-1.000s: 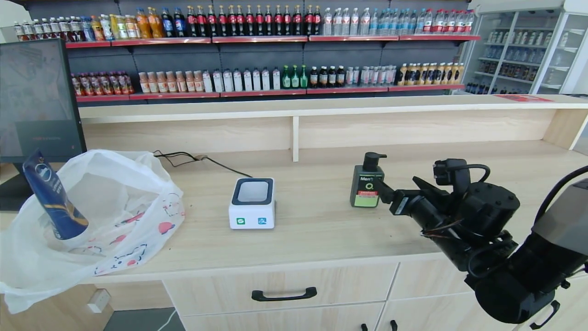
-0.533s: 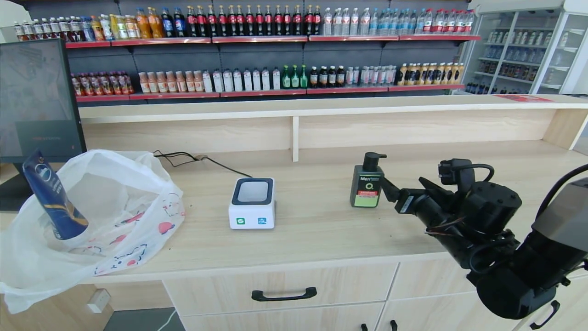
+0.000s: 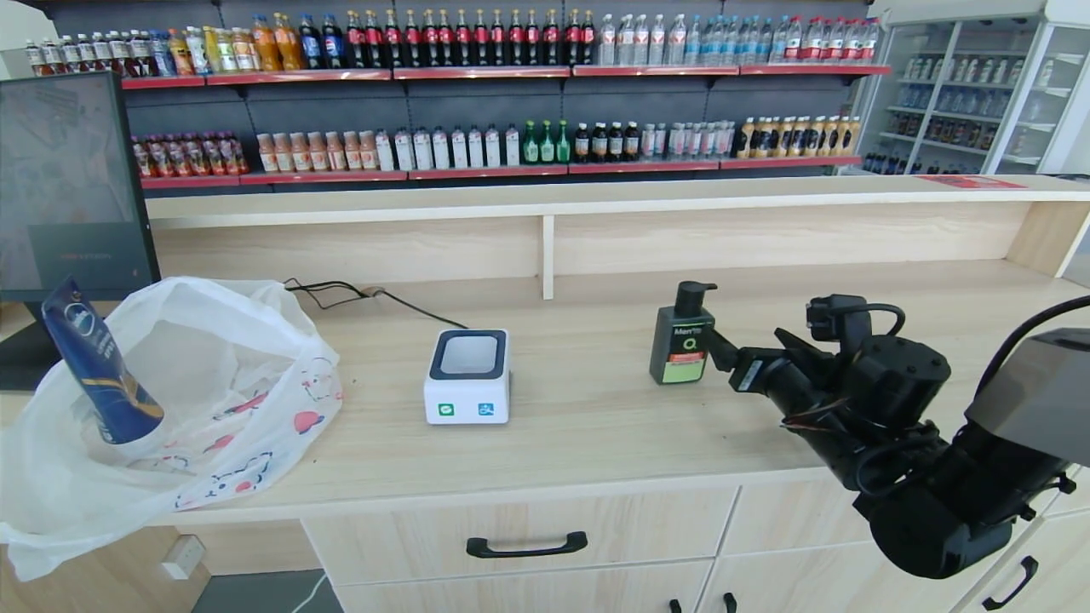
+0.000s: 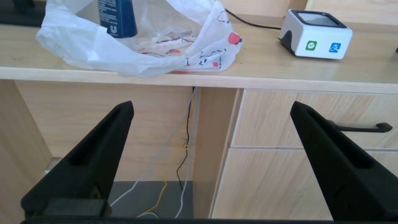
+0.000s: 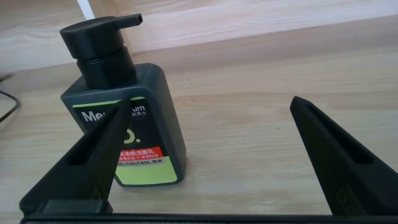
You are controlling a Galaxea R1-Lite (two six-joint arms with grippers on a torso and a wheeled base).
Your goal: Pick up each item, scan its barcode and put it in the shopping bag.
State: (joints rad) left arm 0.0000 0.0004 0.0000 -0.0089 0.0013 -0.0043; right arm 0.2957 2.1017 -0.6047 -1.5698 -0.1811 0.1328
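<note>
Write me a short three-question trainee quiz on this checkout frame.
1. True or false: the right gripper is shut on the pump bottle.
2. Which item is in the shopping bag? A) blue tube B) pump bottle C) both
3. Fill in: the barcode scanner stands between the shopping bag and the ____.
Key: 1 false, it is open; 2 A; 3 pump bottle.

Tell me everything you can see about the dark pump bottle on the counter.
The pump bottle is dark green-grey, squarish and plastic-looking, with a black pump head and a label ending in a lime-green panel. It stands upright on the wooden counter, to the right of the scanner. The right gripper is beside it, fingers open; contact cannot be told.
</note>
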